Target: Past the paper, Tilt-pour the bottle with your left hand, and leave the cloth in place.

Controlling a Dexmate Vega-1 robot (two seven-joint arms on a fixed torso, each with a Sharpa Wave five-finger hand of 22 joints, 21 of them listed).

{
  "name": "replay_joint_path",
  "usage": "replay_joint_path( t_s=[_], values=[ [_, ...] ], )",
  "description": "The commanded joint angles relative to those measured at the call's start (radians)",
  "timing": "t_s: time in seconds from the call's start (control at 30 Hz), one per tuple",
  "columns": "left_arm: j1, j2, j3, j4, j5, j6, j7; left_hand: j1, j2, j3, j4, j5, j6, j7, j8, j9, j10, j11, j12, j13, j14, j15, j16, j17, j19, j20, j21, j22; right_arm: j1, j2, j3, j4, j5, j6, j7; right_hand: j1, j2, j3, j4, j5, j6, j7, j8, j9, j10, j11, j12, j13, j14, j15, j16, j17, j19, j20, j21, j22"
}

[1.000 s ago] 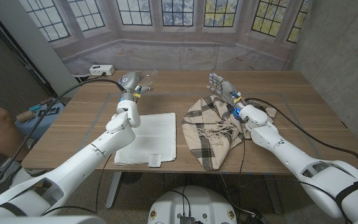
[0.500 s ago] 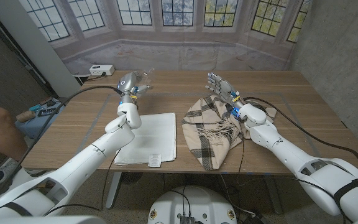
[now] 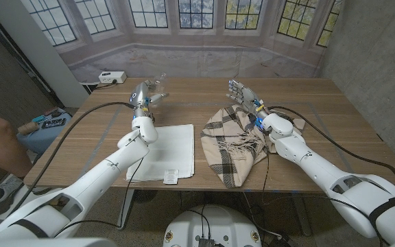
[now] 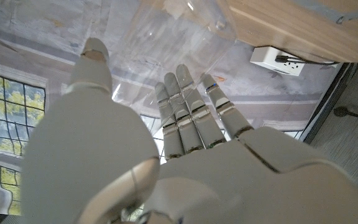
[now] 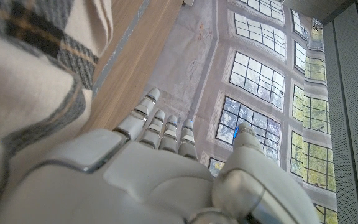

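paper (image 3: 163, 151): lay flat at the table's (image 3: 334, 130) near edge, left of middle; a small tag (image 3: 171, 175) sat on its near margin; no shift over the last second.
cloth (image 3: 233, 143): plaid, bunched, just right of the paper, reaching almost to the near edge; same folds as a second ago, so "leave in place" held.
right hand (image 3: 242, 92): stood over the cloth's far end, fingers straight and apart, holding nothing; whether it touched the cloth, could not tell; barely moved since a second ago.
left hand (image 3: 145, 94): past the paper's far edge, raised off the table; fingers wrapped round the bottle, thumb on one side and the rest on the other in the left wrist view.
bottle (image 3: 159, 84): clear plastic, in the left hand beyond the paper; over the last second its free end rose and swung toward the far edge, so the tilt changed; contents not readable.
meaning: judged past the pour, bottle being turned back upright at the asked place; nothing seen coming out, so the pour looked finished.
in the way: nothing stood under the bottle that I could make out; the left arm's cable (image 3: 88, 114) trailed over the table's left edge, clear of the paper.
far: white box (image 3: 112, 77) off the far-left corner.
person: leg at the left picture edge, off the table.
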Motion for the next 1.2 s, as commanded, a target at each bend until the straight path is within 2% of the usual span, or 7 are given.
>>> replay_joint_path(
  t_s=[0.03,0.1,0.3,0.43,1.03,1.2],
  values=[
    [0.013,-0.046,-0.043,0.056,-0.175,-0.112,-0.011,-0.025,0.154,0.072,0.068,0.006,0.086,0.043,0.020,0.005,-0.007,-0.001,-0.007,-0.003,-0.005,0.004,-0.009,-0.003,0.001,-0.003,0.003,0.005,-0.001,-0.007,-0.005,-0.015,-0.005,-0.023,-0.008,0.002,0.003,-0.001,-0.001,0.000,0.008,-0.001,0.004,0.006,0.011,0.001,0.003,0.005,0.010,0.003,0.000,0.004,0.007,0.004,0.001,0.002],
    [0.013,-0.046,-0.041,0.059,-0.183,-0.121,-0.010,-0.028,0.154,0.073,0.068,0.007,0.084,0.044,0.019,0.005,-0.014,0.001,-0.014,-0.007,-0.009,0.005,-0.014,-0.008,-0.001,-0.002,0.002,0.005,-0.001,-0.006,-0.005,-0.014,-0.004,-0.023,-0.008,0.002,0.004,-0.001,-0.001,0.000,0.008,-0.001,0.004,0.006,0.011,0.001,0.003,0.005,0.010,0.002,0.000,0.004,0.007,0.004,0.001,0.002],
    [0.008,-0.072,-0.051,0.125,-0.233,-0.254,-0.001,-0.035,0.156,0.077,0.069,0.008,0.075,0.047,0.017,0.008,-0.023,0.004,-0.028,-0.016,-0.014,0.004,-0.024,-0.018,-0.007,-0.002,0.001,0.004,0.000,-0.001,-0.006,-0.005,-0.001,-0.021,-0.005,0.003,0.004,-0.001,-0.001,0.000,0.009,-0.003,0.004,0.006,0.011,0.000,0.003,0.005,0.010,0.002,0.000,0.004,0.007,0.004,0.001,0.002],
    [0.000,-0.082,-0.047,0.156,-0.244,-0.304,0.000,-0.036,0.157,0.079,0.069,0.008,0.074,0.049,0.017,0.009,-0.024,0.003,-0.033,-0.021,-0.019,0.004,-0.029,-0.021,-0.009,-0.002,0.000,0.004,-0.001,0.001,-0.005,-0.002,0.000,-0.017,-0.005,0.002,0.005,-0.001,0.000,0.000,0.009,-0.001,0.004,0.006,0.011,0.001,0.003,0.005,0.010,0.003,0.000,0.005,0.007,0.004,0.001,0.002],
    [-0.006,-0.091,-0.028,0.212,-0.269,-0.380,-0.020,-0.061,0.157,0.082,0.075,0.010,0.045,0.051,0.008,0.011,-0.048,0.010,-0.068,-0.045,-0.045,0.016,-0.059,-0.043,-0.024,-0.006,-0.003,0.003,-0.006,0.003,-0.002,0.004,0.004,-0.005,-0.002,0.001,0.005,-0.001,0.000,0.000,0.009,-0.002,0.004,0.006,0.011,0.001,0.003,0.005,0.010,0.004,-0.001,0.005,0.007,0.005,0.001,0.002],
    [0.007,-0.094,-0.039,0.196,-0.304,-0.359,-0.039,-0.072,0.155,0.083,0.077,0.011,0.030,0.051,0.003,0.012,-0.061,0.016,-0.082,-0.053,-0.054,0.022,-0.072,-0.054,-0.033,-0.006,-0.005,0.003,-0.006,0.000,-0.003,0.000,0.004,-0.009,0.001,0.001,0.004,-0.001,0.000,0.000,0.010,-0.003,0.005,0.006,0.012,0.000,0.003,0.005,0.010,0.003,-0.001,0.005,0.008,0.006,0.001,0.002]
  ],
)
